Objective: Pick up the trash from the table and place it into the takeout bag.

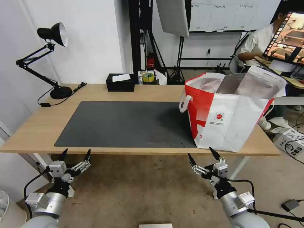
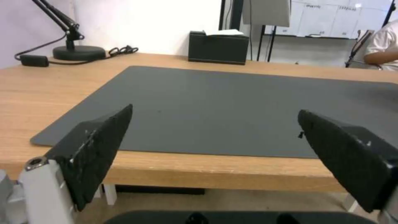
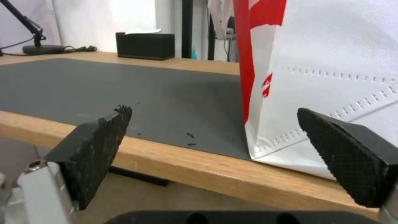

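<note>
Bench (image 1: 38,126) ran wide, w/ dark grey mat (image 1: 126,123) bare across its middle. Takeout bag (image 1: 228,114) stood upright at bench's right end, mouth open, base overlapping mat's right edge and close to the near edge. Black tissue box (image 1: 120,83) sat at far edge. Left tool (image 1: 75,154) and right tool (image 1: 204,155) hung just below near edge, both spread wide, holding nothing.
</note>
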You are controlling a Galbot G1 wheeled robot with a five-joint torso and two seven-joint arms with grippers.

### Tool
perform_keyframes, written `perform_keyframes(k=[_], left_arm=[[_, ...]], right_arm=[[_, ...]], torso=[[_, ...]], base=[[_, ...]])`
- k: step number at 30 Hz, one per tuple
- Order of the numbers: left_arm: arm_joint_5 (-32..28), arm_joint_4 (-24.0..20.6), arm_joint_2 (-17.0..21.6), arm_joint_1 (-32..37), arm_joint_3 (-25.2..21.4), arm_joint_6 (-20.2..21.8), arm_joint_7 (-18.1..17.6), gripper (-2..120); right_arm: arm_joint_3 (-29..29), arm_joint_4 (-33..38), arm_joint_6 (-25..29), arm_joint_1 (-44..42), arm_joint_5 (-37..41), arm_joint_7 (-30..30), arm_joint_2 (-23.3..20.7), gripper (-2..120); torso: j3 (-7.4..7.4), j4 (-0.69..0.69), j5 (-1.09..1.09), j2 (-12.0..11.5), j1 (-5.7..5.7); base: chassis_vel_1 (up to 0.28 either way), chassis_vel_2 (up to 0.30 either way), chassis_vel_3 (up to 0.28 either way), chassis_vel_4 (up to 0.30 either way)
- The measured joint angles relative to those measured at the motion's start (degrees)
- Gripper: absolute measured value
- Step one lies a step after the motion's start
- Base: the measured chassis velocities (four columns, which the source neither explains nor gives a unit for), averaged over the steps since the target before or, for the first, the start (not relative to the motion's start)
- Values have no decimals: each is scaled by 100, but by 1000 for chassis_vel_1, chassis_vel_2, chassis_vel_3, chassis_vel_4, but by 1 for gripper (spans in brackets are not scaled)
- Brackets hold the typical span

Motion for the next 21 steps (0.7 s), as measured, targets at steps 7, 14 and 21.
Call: perform_keyframes(k=[7,14,21], left_arm=[[-2,0,2,-2,2,3,0,100],[-5,1,4,-5,5,5,-2,100],[-8,0,6,-7,5,8,-3,100]], right_arm=[[0,0,0,1,0,0,0,100],[0,0,0,0,0,0,0,100],[0,0,0,0,0,0,0,100]], torso=[[0,0,0,0,0],[0,0,0,0,0],[0,0,0,0,0]], base=[[0,0,0,0],[0,0,0,0],[0,0,0,0]])
